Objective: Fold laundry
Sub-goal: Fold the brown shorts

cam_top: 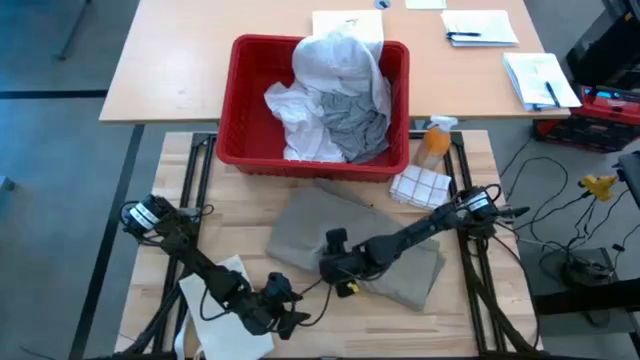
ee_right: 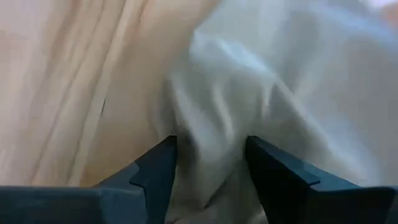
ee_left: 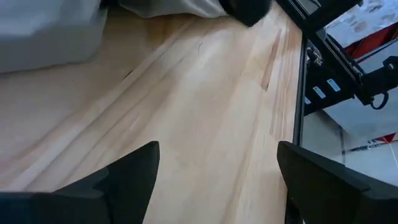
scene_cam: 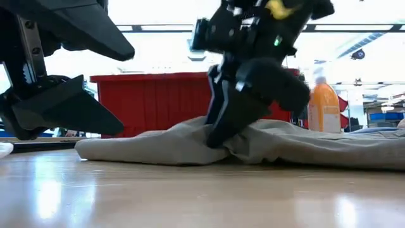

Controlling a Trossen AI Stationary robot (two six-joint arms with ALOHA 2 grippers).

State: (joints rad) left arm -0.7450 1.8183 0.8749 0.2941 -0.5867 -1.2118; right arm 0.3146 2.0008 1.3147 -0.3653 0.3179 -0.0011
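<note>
A khaki-tan piece (cam_top: 365,240) of the laundry lies spread on the wooden table, just on the near side of a red basket (cam_top: 238,100). In the basket a white shirt (cam_top: 335,60) and a grey T-shirt (cam_top: 355,120) lie heaped. My right gripper (cam_top: 335,265) reaches in from the right and is shut on the khaki piece's near left edge (scene_cam: 190,142). My left gripper (cam_top: 293,318) hovers open near the table's front edge, a little to the near left of the khaki piece, with only bare wood (ee_left: 211,124) between its fingers. My right gripper pinches a raised fold of the khaki piece (ee_right: 211,155) between its two fingers (ee_right: 158,168), at the near left edge. The fingers slant down from the right. The cloth bunches up between them, and the remainder of the piece lies flat on the table (scene_cam: 329,145).
A white bag (cam_top: 225,300) lies by the left arm at the near left. A checked cloth (cam_top: 420,185) and an orange spray bottle (cam_top: 433,143) stand right of the basket. Papers (cam_top: 480,25) lie on the far table. Bare wood lies in front of the khaki piece.
</note>
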